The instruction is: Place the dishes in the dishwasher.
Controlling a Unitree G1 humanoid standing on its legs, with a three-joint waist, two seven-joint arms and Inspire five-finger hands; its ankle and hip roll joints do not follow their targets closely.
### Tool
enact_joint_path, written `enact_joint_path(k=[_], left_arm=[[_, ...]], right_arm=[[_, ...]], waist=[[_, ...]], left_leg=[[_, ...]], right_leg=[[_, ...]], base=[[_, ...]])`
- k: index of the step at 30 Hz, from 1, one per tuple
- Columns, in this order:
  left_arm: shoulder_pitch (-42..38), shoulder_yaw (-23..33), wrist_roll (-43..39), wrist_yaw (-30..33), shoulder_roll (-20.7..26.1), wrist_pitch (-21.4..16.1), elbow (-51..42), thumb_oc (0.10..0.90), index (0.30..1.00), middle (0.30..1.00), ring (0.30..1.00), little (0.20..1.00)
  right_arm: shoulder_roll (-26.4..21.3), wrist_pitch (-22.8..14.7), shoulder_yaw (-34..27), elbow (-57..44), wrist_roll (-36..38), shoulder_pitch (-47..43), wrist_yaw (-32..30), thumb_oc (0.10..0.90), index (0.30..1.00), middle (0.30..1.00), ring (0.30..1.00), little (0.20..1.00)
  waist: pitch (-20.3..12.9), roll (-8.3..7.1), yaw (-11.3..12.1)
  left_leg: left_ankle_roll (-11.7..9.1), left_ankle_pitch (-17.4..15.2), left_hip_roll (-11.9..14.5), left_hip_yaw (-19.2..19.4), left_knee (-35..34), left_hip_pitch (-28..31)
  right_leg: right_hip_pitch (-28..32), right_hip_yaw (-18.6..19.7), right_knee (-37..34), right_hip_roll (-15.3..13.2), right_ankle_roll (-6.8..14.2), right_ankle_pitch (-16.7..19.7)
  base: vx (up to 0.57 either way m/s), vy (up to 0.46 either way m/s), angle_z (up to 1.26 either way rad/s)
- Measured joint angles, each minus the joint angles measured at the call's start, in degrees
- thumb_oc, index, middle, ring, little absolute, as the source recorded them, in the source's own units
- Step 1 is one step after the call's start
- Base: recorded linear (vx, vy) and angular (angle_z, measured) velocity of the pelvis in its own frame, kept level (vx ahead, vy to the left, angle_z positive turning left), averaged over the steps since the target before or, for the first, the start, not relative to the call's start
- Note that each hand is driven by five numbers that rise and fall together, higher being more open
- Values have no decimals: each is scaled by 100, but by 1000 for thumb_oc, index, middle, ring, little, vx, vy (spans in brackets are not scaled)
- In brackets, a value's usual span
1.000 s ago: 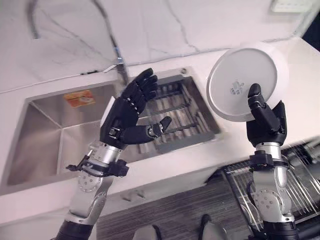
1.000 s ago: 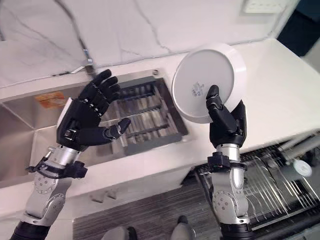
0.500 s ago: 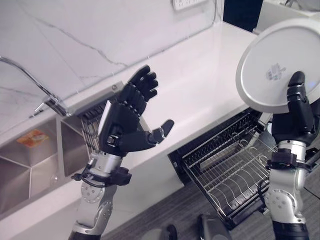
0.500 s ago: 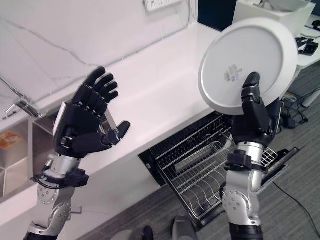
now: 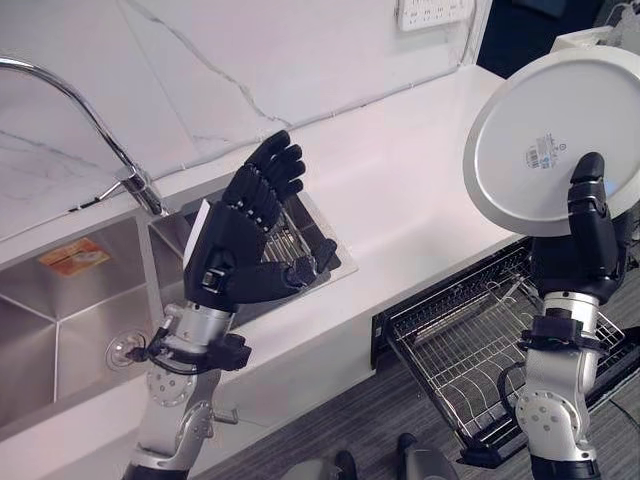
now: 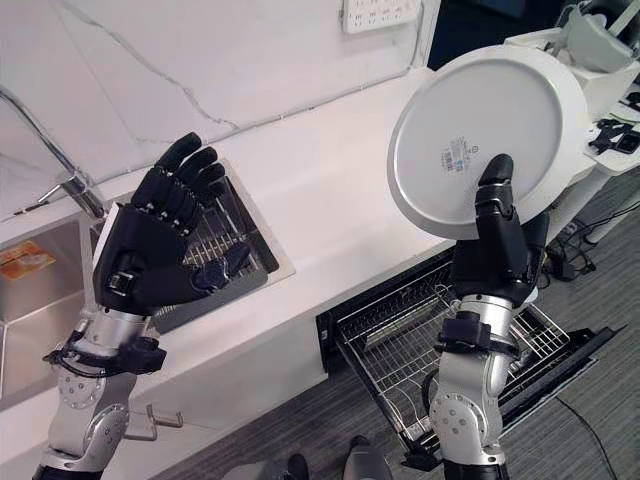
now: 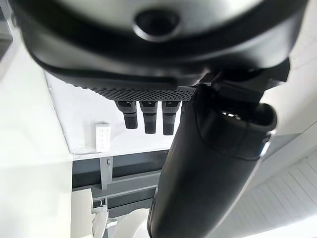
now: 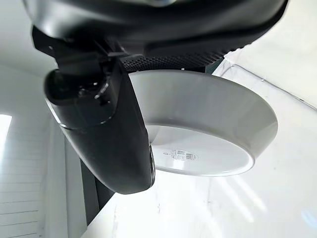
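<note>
Up at the right of the frame, the right hand (image 6: pixel 497 255) pinches a white plate (image 6: pixel 480 135) by its lower edge, thumb pressed flat against the underside and the fingers hidden behind the dish. The plate stands nearly on edge, its underside with a small label turned toward the camera, raised high above the open dishwasher. From the right wrist view the plate (image 8: pixel 208 124) shows a shallow raised rim, with the thumb (image 8: pixel 106 134) lying across it.

Below the hand, in the lower right, the dishwasher rack (image 6: pixel 400 345) is pulled out from under the counter, a wire basket with rows of tines; I think it holds a white cup, though the arm hides part of it.

Over at the left, the left hand (image 5: pixel 235 245) is held up with palm spread, fingers straight and fanned, thumb out to the side, gripping nothing. Behind it, a dark drying rack (image 5: pixel 300 235) sits sunk in the white counter (image 5: pixel 420 180). Further left lie the steel sink (image 5: pixel 70 300) and the curved faucet (image 5: pixel 90 110) at the upper left.
</note>
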Motion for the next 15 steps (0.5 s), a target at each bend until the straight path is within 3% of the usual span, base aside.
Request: enact_joint_path(k=[3, 6, 8, 10, 13, 15], left_arm=[[-13, -4, 7, 46, 84, 18, 6, 800, 900, 900, 900, 900], [-140, -134, 74, 240, 86, 13, 7, 800, 900, 900, 900, 900], [-300, -177, 113, 432, 95, 12, 12, 800, 900, 900, 900, 900], [-269, -219, 114, 482, 108, 17, 24, 800, 900, 900, 900, 900], [-262, -232, 115, 410, 111, 16, 5, 800, 900, 900, 900, 900], [-232, -232, 118, 375, 119, 15, -16, 800, 900, 900, 900, 900]], right_arm=[[24, -61, 98, 5, -6, -12, -31, 400, 300, 300, 300, 300], [-19, -335, 235, 7, -245, -87, -126, 400, 300, 300, 300, 300], [-30, -487, 403, 27, -346, -315, -184, 400, 300, 300, 300, 300], [-55, -488, 469, 86, -348, -347, -275, 400, 300, 300, 300, 300], [-63, -646, 277, 175, -346, -267, -504, 400, 300, 300, 300, 300], [-88, -687, 164, 178, -348, -231, -517, 400, 300, 300, 300, 300]], waist=[[-4, -53, 32], [-8, -72, 61], [-20, -186, 203], [-18, -169, 165], [-21, -172, 121], [-38, -145, 27]], left_leg=[[74, -6, 132, 293, 38, -10], [68, -8, 352, 382, 147, -109], [-46, 13, 431, 598, 233, -261], [-247, 5, 616, 513, 334, -327], [-551, 140, 979, 526, 224, -340], [-639, 188, 1092, 521, 173, -369]], right_leg=[[66, -641, -58, -270, 59, 3], [262, -793, 137, -488, 219, -107], [281, -1029, 52, -785, 290, -142], [354, -1092, -124, -603, 306, -38], [216, -1089, -28, -285, 9, -144], [75, -1086, 104, -173, -123, -229]], base=[[-70, -56, -41], [-90, -228, -31], [-48, -275, -55], [-31, -259, -32], [-31, -291, -22], [-9, -239, -11]])
